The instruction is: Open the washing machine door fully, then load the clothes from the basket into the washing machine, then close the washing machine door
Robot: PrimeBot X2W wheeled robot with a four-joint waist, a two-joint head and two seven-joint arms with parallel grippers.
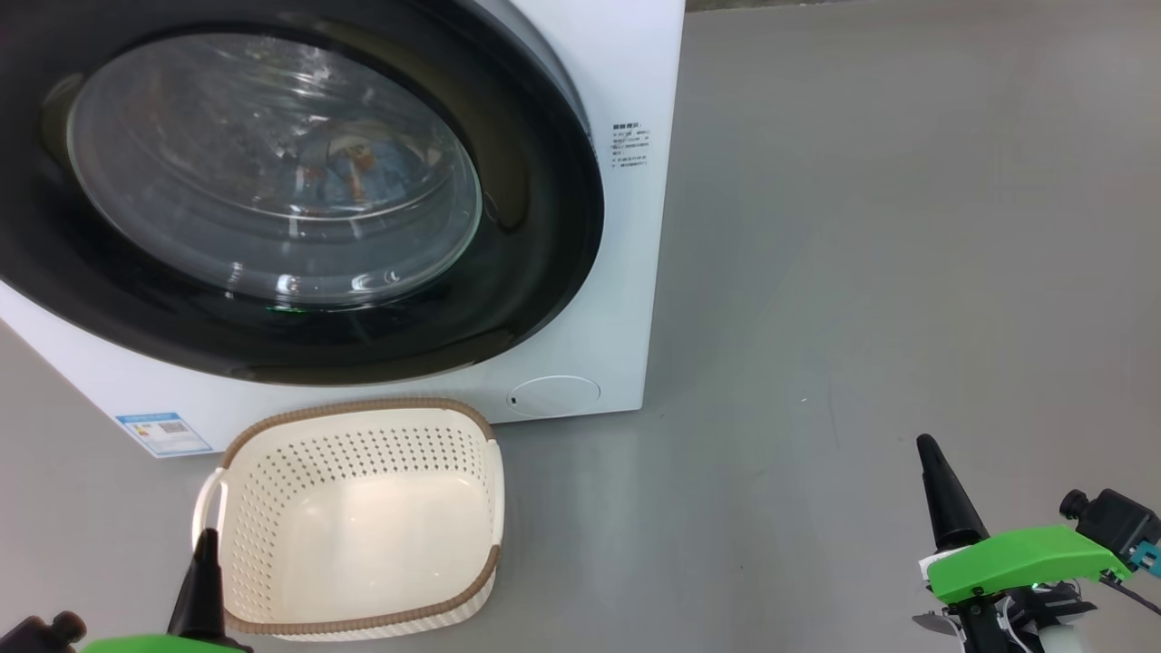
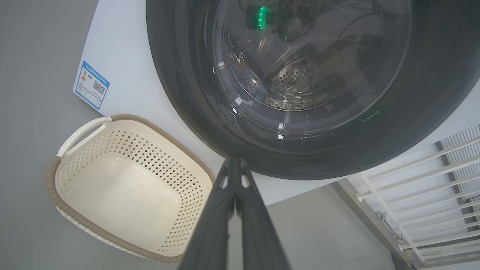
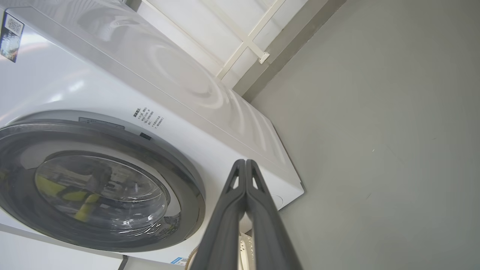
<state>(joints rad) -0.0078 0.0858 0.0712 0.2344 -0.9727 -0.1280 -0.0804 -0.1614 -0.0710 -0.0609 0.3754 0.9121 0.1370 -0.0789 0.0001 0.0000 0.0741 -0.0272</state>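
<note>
The washing machine (image 1: pixel 626 272) stands white and boxy with its door (image 1: pixel 544 218) closed flat against the front. Through the glass I see light-blue clothes (image 1: pixel 358 168) with orange prints lying in the drum. The basket (image 1: pixel 363 410) sits on the floor just below the door, with nothing in it. My left gripper (image 1: pixel 207 537) is shut at the basket's near left rim, holding nothing. In the left wrist view that gripper (image 2: pixel 234 161) points at the door (image 2: pixel 187 93) above the basket (image 2: pixel 52 180). My right gripper (image 1: pixel 925 444) is shut and empty over bare floor, far right of the machine; its wrist view shows the gripper (image 3: pixel 245 162) pointing at the machine's front edge near its lower right corner.
Grey floor (image 1: pixel 907 227) spreads to the right of the machine. A blue label (image 1: pixel 163 433) marks the machine's lower left corner. A white barred frame (image 2: pixel 431 180) stands beside the machine, and a white frame (image 3: pixel 243 41) lines the wall behind it.
</note>
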